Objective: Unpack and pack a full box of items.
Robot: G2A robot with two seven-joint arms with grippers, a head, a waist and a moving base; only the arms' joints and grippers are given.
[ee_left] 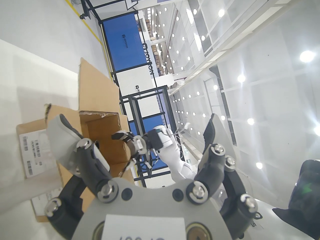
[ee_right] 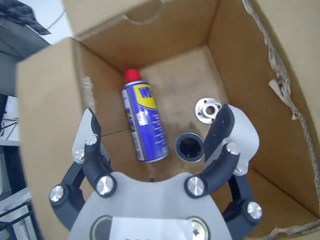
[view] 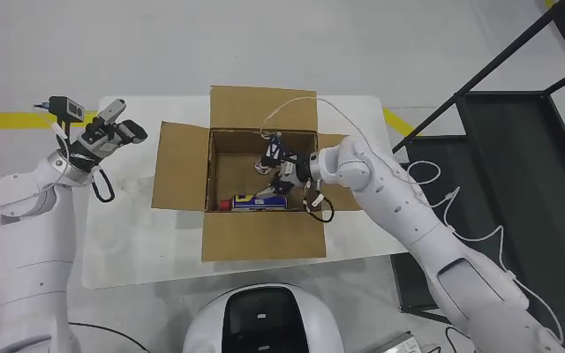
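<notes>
Packing appears to be the step in hand as the right gripper [ee_right: 156, 116] hangs over the open cardboard box [ee_right: 250, 63], its fingers [ee_right: 222, 126] spread wide and holding nothing. Below them, three items lie on the box floor. A short black ring [ee_right: 189, 147] stands on end just beside one finger. A blue spray can [ee_right: 145, 118] with a red cap lies on its side between the two fingers. A silver flange [ee_right: 207, 109] rests just past the fingertip nearest the ring. All three are close together, but the can appears apart from the other two.

The next move, by this reading, calls for the right gripper to lift away from the box, leaving all three items in it. The open fingers still straddle the can across its width. The ring and flange sit close enough to one finger to be knocked on the way up.

Well apart from the box, beyond its flap, the left gripper [ee_left: 135, 123] hovers above the white table [view: 132, 238], its fingers likewise parted and empty.
</notes>
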